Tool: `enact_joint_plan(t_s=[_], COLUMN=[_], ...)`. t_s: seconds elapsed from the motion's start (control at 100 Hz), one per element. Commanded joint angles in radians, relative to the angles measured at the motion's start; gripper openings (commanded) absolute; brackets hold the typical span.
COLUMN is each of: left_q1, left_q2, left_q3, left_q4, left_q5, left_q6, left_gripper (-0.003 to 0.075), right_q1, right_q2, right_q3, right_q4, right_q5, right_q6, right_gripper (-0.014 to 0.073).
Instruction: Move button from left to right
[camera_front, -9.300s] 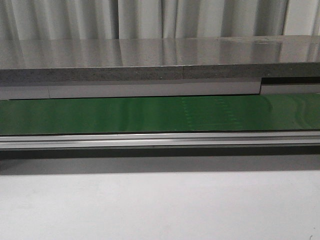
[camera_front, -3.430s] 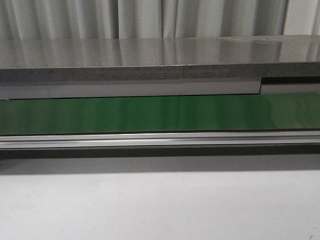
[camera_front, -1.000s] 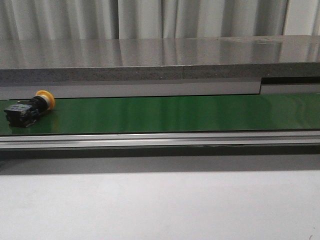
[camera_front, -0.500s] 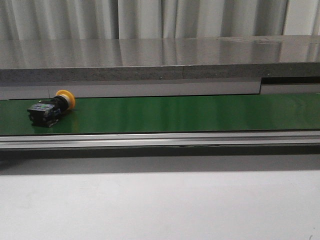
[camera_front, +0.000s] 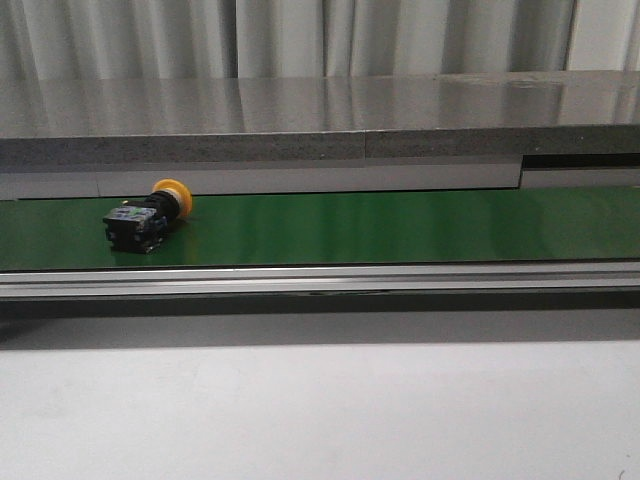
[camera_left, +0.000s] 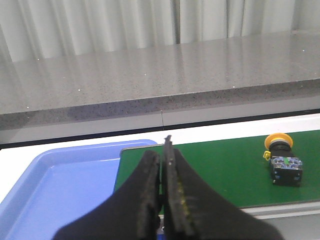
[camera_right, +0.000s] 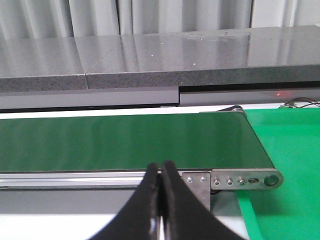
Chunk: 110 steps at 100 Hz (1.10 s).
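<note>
The button (camera_front: 148, 214) lies on its side on the green conveyor belt (camera_front: 380, 228), left of the middle, yellow-orange cap toward the back right. It also shows in the left wrist view (camera_left: 283, 159), black body nearer the camera. My left gripper (camera_left: 162, 152) is shut and empty, held short of the belt's left end, apart from the button. My right gripper (camera_right: 161, 167) is shut and empty, held before the belt's front rail near its right end. Neither gripper shows in the front view.
A blue tray (camera_left: 60, 185) sits beside the belt's left end. A grey stone ledge (camera_front: 320, 120) runs behind the belt. An aluminium rail (camera_front: 320, 280) lines the belt's front. A green mat (camera_right: 285, 165) lies beyond the belt's right end.
The button came into view at the left of the belt and has ridden to the right along it. Both grippers stay out of the front view.
</note>
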<state>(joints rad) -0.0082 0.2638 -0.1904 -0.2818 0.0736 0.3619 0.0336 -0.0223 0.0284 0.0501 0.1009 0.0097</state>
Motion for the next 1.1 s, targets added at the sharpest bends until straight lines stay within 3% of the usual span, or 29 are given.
enact_joint_plan(t_s=[0.0, 0.38, 0.54, 0.77, 1.09], left_q1=[-0.006, -0.006, -0.006, -0.006, -0.006], left_q2=[0.008, 0.008, 0.008, 0.008, 0.008], left_q3=[-0.024, -0.024, -0.024, -0.024, -0.024], left_q4=[-0.009, -0.009, -0.009, -0.009, -0.009], left_q5=[-0.058, -0.043, -0.043, -0.043, -0.043], left_q6=[-0.001, -0.001, -0.001, -0.001, -0.001], left_gripper=[-0.0020, -0.0020, -0.0020, -0.0020, -0.0020], right_q1=[-0.002, -0.002, -0.002, -0.002, -0.002], right_q2=[0.014, 0.014, 0.036, 0.212, 0.671], right_q3=[-0.016, -0.022, -0.094, -0.332, -0.755], right_q4=[-0.012, 0.045, 0.082, 0.082, 0.129], right_q5=[-0.083, -0.178, -0.135, 0.098, 0.513], right_q6=[-0.010, -0.010, -0.010, -0.010, -0.010], right_gripper=[-0.0067, -0.0067, -0.0067, -0.0067, -0.0067])
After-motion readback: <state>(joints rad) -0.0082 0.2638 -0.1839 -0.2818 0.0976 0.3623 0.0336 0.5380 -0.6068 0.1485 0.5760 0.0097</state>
